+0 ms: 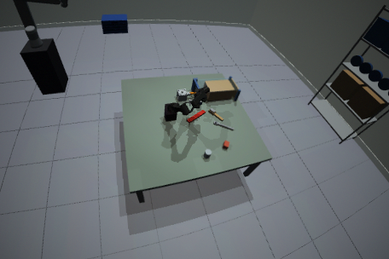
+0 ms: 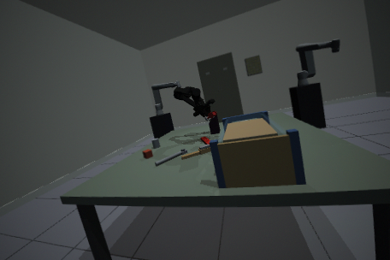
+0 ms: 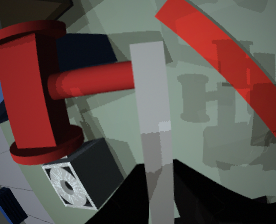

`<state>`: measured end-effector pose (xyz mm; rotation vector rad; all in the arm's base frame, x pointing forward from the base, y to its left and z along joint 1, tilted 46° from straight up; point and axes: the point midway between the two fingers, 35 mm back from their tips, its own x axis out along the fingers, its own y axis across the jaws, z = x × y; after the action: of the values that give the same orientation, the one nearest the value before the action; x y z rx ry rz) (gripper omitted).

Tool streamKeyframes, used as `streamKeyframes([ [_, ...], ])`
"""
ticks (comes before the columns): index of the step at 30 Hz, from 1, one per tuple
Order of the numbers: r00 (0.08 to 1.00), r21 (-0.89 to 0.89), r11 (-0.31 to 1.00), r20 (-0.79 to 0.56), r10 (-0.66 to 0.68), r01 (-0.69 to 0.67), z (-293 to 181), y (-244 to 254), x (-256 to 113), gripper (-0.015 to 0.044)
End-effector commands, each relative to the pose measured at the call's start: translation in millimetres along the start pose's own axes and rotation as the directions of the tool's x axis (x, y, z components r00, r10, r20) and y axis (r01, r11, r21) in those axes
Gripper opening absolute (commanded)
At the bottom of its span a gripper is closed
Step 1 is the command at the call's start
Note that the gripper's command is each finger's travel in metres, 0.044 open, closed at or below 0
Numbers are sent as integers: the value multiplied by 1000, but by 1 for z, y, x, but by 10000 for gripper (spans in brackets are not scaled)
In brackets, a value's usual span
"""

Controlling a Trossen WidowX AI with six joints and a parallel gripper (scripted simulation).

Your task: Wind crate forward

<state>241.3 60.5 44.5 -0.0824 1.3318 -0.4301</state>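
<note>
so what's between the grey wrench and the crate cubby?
The hammer-like piece with the wooden handle lies between the grey wrench and the crate cubby. Top and exterior views both show it.

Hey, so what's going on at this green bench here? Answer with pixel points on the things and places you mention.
The black robot arm's gripper [image 1: 206,91] [image 2: 208,113] [image 3: 157,169] has its fingers shut on the grey bar of a red-and-grey crank handle [image 2: 212,115] [image 3: 151,95]. It's holding the handle above the bench, off the dark winch box with a pale, round-holed top [image 1: 182,92] [image 3: 97,175]. So the handle isn't seated, and no winding is happening at this moment.
</note>
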Motion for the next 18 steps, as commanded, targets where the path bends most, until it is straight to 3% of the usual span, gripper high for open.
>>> streamKeyframes([
  [1, 998, -5, 998, -3, 68, -68, -1, 1, 0, 0],
  [18, 945, -2, 945, -10, 327, -327, -1, 0, 0, 0],
])
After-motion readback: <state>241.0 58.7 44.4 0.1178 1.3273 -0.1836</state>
